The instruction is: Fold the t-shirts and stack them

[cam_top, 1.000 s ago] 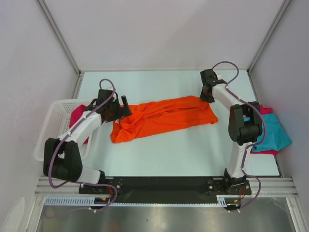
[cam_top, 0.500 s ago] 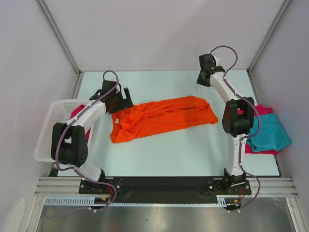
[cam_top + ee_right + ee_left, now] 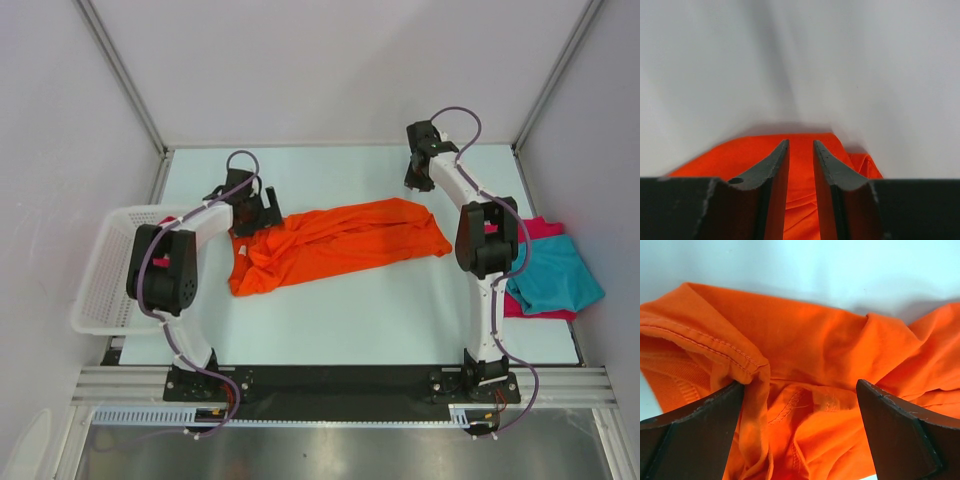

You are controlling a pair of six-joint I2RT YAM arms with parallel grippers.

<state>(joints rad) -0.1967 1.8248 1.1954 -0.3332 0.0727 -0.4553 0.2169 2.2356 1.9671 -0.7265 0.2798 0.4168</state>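
Flanking orange tee [image 3: 340, 243], basket [image 3: 92, 262], teal tee [image 3: 568, 276], left hand [image 3: 800, 390] wide, right hand [image 3: 801, 146] narrow

no lettering, label, brand mark, number or sign can be read in any of the three views.
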